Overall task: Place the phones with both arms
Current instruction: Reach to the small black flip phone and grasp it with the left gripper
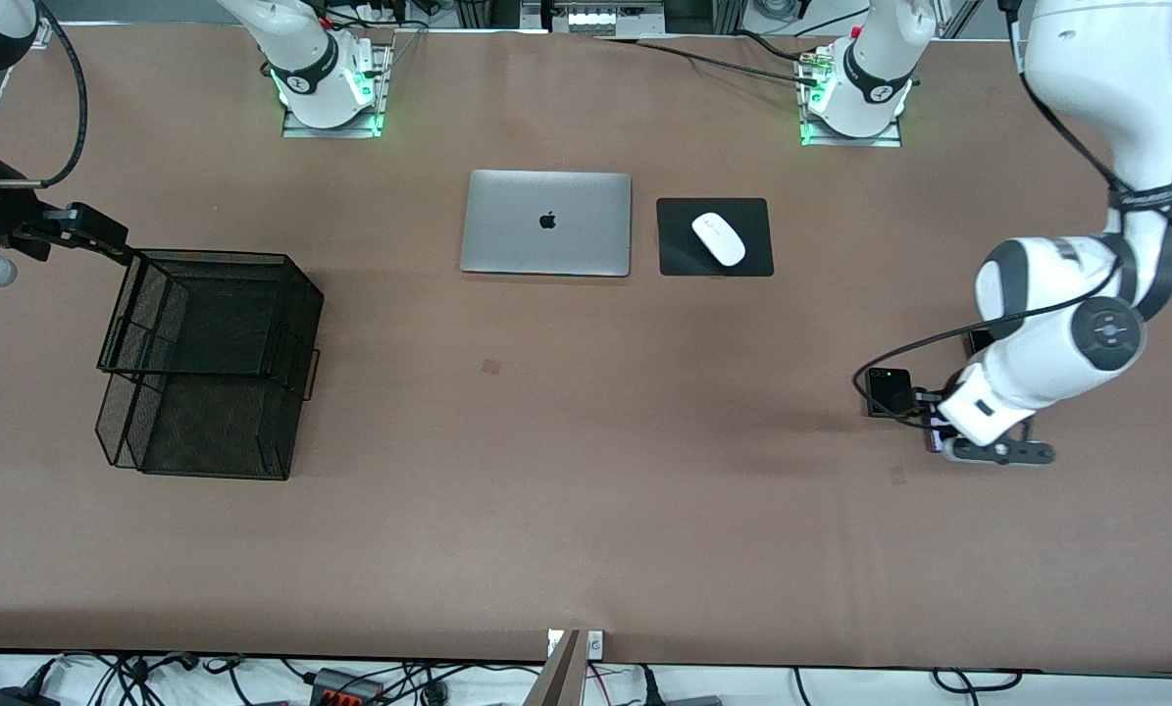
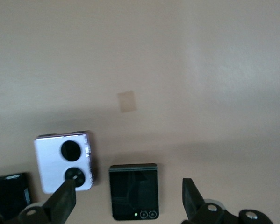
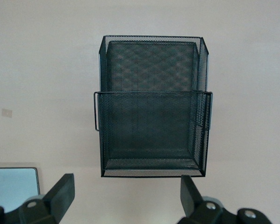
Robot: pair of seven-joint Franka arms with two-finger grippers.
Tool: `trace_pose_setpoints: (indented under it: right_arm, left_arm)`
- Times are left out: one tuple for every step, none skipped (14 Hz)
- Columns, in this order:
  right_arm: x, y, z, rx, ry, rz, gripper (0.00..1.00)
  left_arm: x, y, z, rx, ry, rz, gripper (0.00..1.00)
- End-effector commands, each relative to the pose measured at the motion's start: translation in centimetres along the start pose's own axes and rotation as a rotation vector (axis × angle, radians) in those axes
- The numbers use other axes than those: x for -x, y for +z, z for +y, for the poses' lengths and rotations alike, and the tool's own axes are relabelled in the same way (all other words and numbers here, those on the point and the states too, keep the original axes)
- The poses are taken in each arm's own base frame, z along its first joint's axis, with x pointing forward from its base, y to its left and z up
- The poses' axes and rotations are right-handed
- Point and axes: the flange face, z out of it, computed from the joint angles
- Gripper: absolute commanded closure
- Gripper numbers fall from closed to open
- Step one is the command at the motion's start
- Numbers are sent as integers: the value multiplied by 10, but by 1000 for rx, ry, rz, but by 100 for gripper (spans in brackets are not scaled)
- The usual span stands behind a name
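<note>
Three phones lie near the left arm's end of the table. The small black folded phone lies flat, lenses up. The lilac phone with two black lenses lies beside it; the left arm mostly hides it in the front view. Only an end of the long black slab shows. My left gripper hangs open above them, with the black folded phone showing between its fingers and one fingertip over the lilac phone's edge. My right gripper is open and empty beside the mesh tray.
A black two-tier mesh tray stands toward the right arm's end of the table. A shut silver laptop and a white mouse on a black pad lie mid-table near the arms' bases.
</note>
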Motion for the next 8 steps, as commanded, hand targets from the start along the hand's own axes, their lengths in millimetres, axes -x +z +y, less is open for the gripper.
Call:
trace_pose_setpoints:
  right_arm:
    - [2,-2,-1,-15,15,0,0]
    - [2,-2,-1,-15,15,0,0]
    - [2,-2,-1,-15,15,2,0]
    - [2,-2,-1,-15,15,0,0]
    - [2,-2,-1,-15,15,0,0]
    - [2,-2,-1,-15,15,0,0]
    - [3,-3,-1,-15,15,2,0]
    - [3,-3,-1,-15,15,2,0]
  left_arm:
    - [14,29,2,23,87,19,0]
    - [20,38,3,19,90,36,0]
    - [26,47,-8,11,107,61,0]
    - [30,55,-19,7,141,81,0]
    - [32,57,-28,10,139,80,0]
    - [33,57,-35,18,128,82,0]
    - [34,58,-40,29,117,79,0]
    - [36,59,-44,45,101,79,0]
